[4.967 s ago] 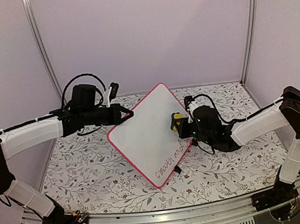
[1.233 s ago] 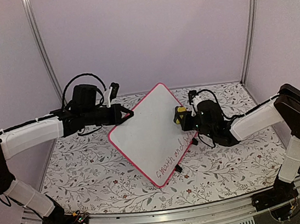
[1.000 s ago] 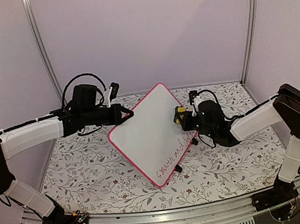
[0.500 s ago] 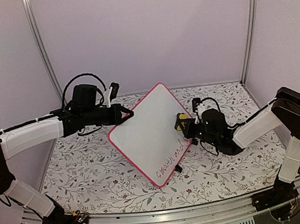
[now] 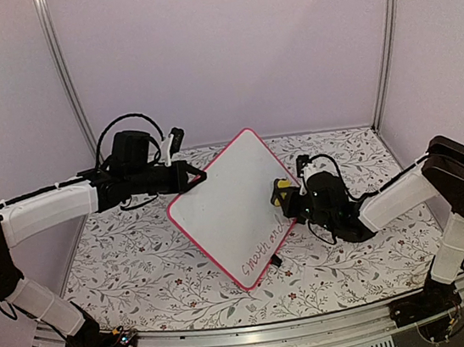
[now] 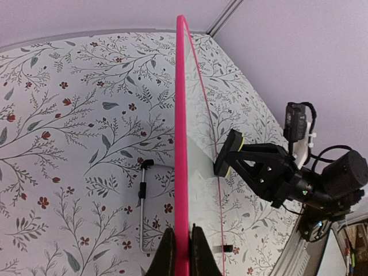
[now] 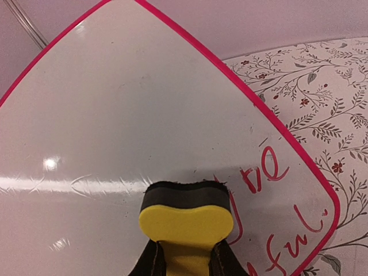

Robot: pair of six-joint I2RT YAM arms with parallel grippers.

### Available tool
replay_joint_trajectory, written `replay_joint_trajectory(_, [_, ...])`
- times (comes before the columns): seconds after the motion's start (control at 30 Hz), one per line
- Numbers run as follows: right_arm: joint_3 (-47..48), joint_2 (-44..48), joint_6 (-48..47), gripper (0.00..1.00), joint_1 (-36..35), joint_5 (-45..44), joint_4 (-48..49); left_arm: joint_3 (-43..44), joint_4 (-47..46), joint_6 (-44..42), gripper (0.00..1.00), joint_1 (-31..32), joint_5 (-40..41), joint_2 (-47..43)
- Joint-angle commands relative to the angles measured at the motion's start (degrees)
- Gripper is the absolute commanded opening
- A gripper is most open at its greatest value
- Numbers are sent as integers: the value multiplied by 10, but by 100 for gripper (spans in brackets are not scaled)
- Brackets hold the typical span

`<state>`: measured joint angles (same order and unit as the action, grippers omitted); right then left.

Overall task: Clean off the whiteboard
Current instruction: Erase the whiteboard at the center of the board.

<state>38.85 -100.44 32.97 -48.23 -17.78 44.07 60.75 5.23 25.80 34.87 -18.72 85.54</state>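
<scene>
- Gripping one whiteboard (image 5: 229, 217) by its pink rim, the left gripper (image 5: 201, 177) has its fingers pressed onto the board's left edge; the left wrist view shows that rim (image 6: 181, 144) edge-on, pinched between the two fingertips.
- One board in all: it stands diamond-wise over the middle of the table (image 5: 141, 262), top corner toward the far edge, bottom corner toward the near edge. Whether that low corner touches the cloth cannot be told.
- One eraser (image 5: 281, 189), yellow with a black pad, sits clamped in the right gripper (image 5: 291, 200); the right wrist view shows its fingers closed on the yellow block (image 7: 185, 221).
- The pad faces the white surface (image 7: 144, 115) near the board's right corner, just above the writing.
- One line of red writing (image 5: 267, 244) runs along the lower right edge; in the right wrist view the letters (image 7: 270, 230) lie right of and below the eraser.
- One black clip foot (image 5: 275, 263) shows on that same edge.
- Two arms reach in, one from each side of the table, the board between them.
- One thin metal rod (image 6: 141, 213) lies on the floral cloth (image 6: 69, 115) behind the board, seen only from the left wrist.
- Two metal posts (image 5: 65, 76) rise at the far corners, against pale walls.
- From the left wrist, the board's rim hides no part of the right gripper; the eraser (image 6: 229, 154) itself shows beside the white face.
</scene>
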Motion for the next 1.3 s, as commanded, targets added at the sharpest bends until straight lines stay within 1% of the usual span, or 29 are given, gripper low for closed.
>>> replay_joint_trajectory(0.0, [42,-4,-12,17,9,-20,-87,-9,32,-63,0,15,21,27])
replay_joint_trajectory(0.37, [113,-8,-32,18,51,-12,-129,-8,33,-64,0,14,21,28])
replay_joint_trajectory(0.53, [119,-14,-32,18,59,-5,-139,-8,33,-63,0,15,22,27])
replay_joint_trajectory(0.87, [63,-12,-29,16,57,11,-131,-8,33,-64,0,15,21,27])
replay_joint_trajectory(1.27, [15,-4,-36,16,38,-5,-122,-9,33,-64,0,16,23,27])
